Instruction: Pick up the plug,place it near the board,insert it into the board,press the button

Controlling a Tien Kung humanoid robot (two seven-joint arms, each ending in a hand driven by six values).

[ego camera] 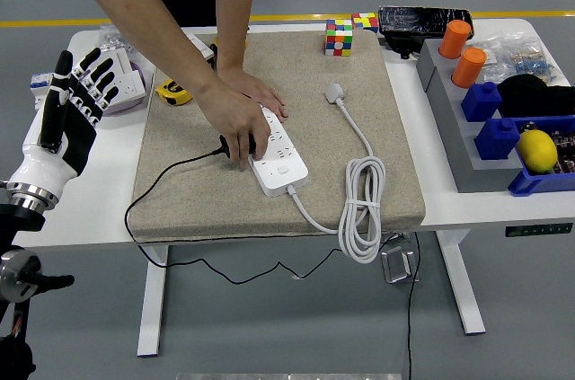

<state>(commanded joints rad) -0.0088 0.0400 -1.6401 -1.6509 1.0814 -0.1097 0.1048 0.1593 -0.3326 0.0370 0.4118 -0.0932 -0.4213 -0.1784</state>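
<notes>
A white power strip [280,163] lies on the beige mat [359,66]. A person at the far side has both hands on it. One hand [229,118] grips a black plug [225,144] at the strip's left edge, and a black cable [166,175] trails off it to the left. The other hand [262,92] rests on the strip's far end. My left hand [70,97] is raised over the table's left edge, apart from the strip, fingers spread and empty. My right hand is out of view.
The strip's white cable is coiled [362,211] at the mat's front right, with its white plug [335,92] further back. Rubik's cubes [339,37], a yellow tape measure [172,91], white sockets [124,82], orange cylinders [455,39], blue bins [499,136] and a lemon [537,151] stand around.
</notes>
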